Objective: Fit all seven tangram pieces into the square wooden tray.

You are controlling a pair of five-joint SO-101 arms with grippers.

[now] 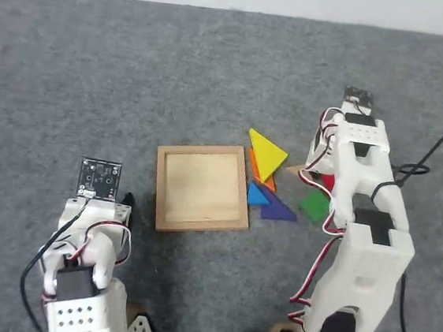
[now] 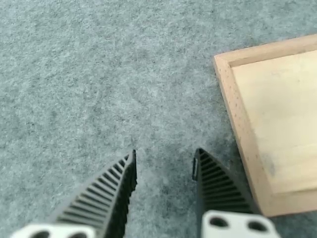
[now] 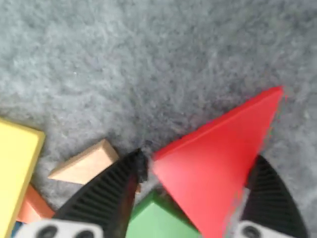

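The right gripper [image 3: 198, 171] had its jaws open around the red triangle [image 3: 218, 144], one black ribbed finger at each side of it. The left gripper [image 2: 165, 166] had its jaws spread, with bare carpet [image 1: 97, 66] between them.

The grey carpet covered the whole table. The right arm [image 1: 361, 228] stretched out over the loose pieces. The left arm [image 1: 84, 270] stood on the other side of the tray [image 1: 206, 148], its gripper just beside the near tray corner and not touching it.

The square tray lay flat between the two arms. The pieces lay in a cluster on the carpet on the side of the right arm. The yellow triangle [image 1: 267, 152] lay at the far end of the cluster, overlapping the orange piece [image 1: 257, 172]. The purple piece [image 1: 277, 210] lay at the near end, touching the blue triangle [image 1: 257, 193], which sat just beside the tray rim. The green piece [image 1: 313, 205] lay partly under the right arm, next to the red triangle. The small wood piece [image 1: 295, 170] lay between the yellow triangle and the right gripper.
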